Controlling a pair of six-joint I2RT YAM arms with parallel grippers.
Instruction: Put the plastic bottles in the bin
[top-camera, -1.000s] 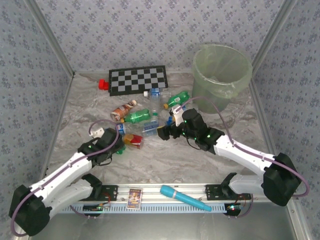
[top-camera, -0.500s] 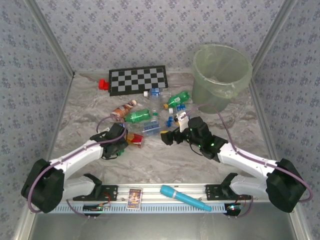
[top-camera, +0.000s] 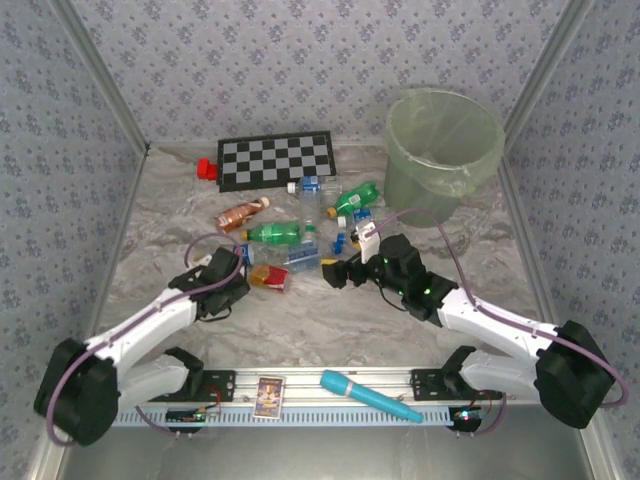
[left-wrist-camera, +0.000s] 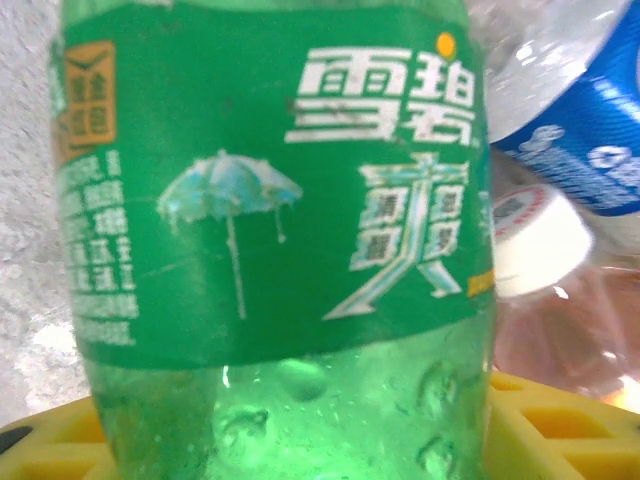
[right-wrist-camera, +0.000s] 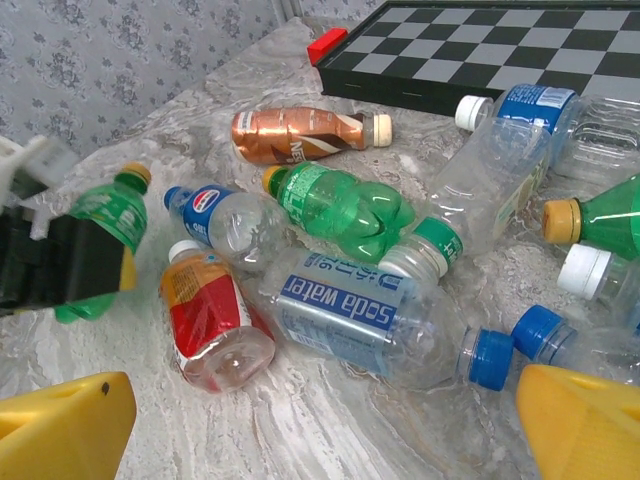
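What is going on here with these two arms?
Two robot arms are moving bottles from the table into the bin. The left hand grips a green bottle at the left edge of the pile. The right hand is open, hovering over the rest.

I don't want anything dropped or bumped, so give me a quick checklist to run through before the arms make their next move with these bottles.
1. Left pincer gripping the green bottle: ok, yellow pads press both sides.
2. Green bottle lifted clear: cannot tell.
3. Right pincer open and empty: ok.
4. Bin upright, mouth open: ok.
5. Route from left pincer to bin: cannot tell; the right arm lies near that line.
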